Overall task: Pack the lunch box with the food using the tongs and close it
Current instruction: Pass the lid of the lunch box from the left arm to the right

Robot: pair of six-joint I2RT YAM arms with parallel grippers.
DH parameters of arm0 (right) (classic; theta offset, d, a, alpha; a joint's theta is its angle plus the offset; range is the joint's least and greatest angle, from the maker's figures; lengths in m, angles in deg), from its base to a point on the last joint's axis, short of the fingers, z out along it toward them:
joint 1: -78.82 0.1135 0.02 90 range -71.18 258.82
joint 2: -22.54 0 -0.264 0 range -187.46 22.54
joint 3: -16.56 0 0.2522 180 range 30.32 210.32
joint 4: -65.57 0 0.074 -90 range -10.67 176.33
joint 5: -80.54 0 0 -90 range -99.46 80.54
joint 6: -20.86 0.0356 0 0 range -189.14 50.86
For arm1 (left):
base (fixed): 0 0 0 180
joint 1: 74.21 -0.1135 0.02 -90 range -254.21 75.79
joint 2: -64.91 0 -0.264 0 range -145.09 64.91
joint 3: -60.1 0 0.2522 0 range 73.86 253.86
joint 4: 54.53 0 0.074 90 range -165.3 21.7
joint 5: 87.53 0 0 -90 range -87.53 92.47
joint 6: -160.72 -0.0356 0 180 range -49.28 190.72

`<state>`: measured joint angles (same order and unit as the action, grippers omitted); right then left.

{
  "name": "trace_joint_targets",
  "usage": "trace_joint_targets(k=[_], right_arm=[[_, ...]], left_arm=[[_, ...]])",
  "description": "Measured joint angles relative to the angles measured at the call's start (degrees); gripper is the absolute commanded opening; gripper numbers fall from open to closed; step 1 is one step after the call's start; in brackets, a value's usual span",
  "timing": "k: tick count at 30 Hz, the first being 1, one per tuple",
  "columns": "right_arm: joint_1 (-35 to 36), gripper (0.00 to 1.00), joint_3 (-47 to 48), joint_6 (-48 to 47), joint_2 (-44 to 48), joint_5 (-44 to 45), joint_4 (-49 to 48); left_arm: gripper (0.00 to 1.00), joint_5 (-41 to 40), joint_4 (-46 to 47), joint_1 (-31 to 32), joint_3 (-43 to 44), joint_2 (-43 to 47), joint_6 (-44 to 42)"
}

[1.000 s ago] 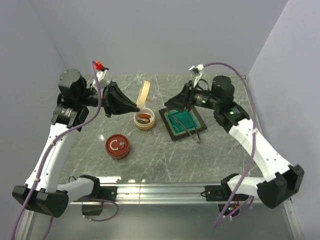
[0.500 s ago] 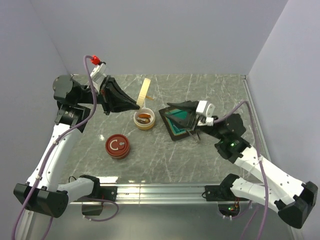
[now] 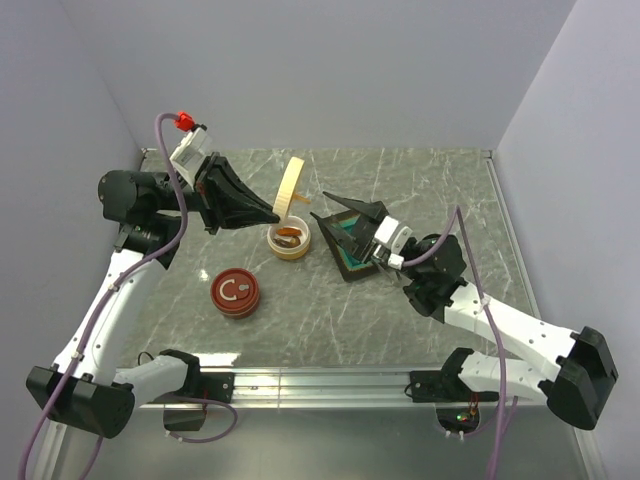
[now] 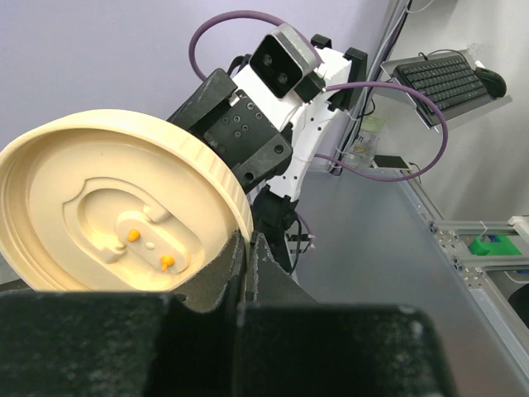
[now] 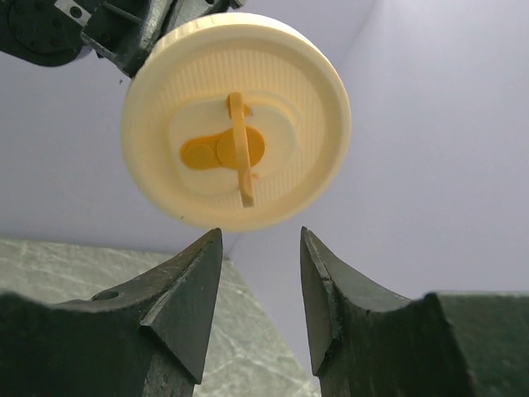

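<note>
The lunch box (image 3: pixel 288 248) is a round cream tub on the table, with brown and orange food (image 3: pixel 290 235) inside. Its cream lid (image 3: pixel 291 188) hangs on edge above the tub. My left gripper (image 3: pixel 275 213) is shut on the lid's rim (image 4: pixel 235 217). The lid's inner face (image 4: pixel 116 223) fills the left part of the left wrist view. My right gripper (image 3: pixel 336 212) stands open and empty over the teal tray (image 3: pixel 352 268), pointing up at the lid's outer face (image 5: pixel 235 132). Its fingertips (image 5: pixel 213 241) sit just below the lid, apart from it. The tongs are hidden; my right arm covers most of the tray.
A red round lid with a white mark (image 3: pixel 236 292) lies at the front left of the tub. The side walls stand close at left and right. The rail with both arm bases (image 3: pixel 320 382) runs along the near edge.
My right arm has risen a little and swung its gripper left, from above the tray toward the lid. The left arm drew back a little, still holding the lid.
</note>
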<state>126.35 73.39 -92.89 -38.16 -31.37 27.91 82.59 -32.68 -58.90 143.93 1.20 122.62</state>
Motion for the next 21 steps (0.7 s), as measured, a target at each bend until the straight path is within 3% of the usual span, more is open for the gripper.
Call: trace_joint_targets(k=[15,21], right_arm=[[3.2,0.48,2.7,-2.8,-3.7,-1.0,-3.0],[3.3,0.38,2.9,-3.4,-4.0,-1.2,-3.1]], left_arm=[[0.0,-0.3,6.6,1.3,-1.3,0.5,5.0],[0.0,-0.3,8.3,1.7,-2.7,0.6,6.5]])
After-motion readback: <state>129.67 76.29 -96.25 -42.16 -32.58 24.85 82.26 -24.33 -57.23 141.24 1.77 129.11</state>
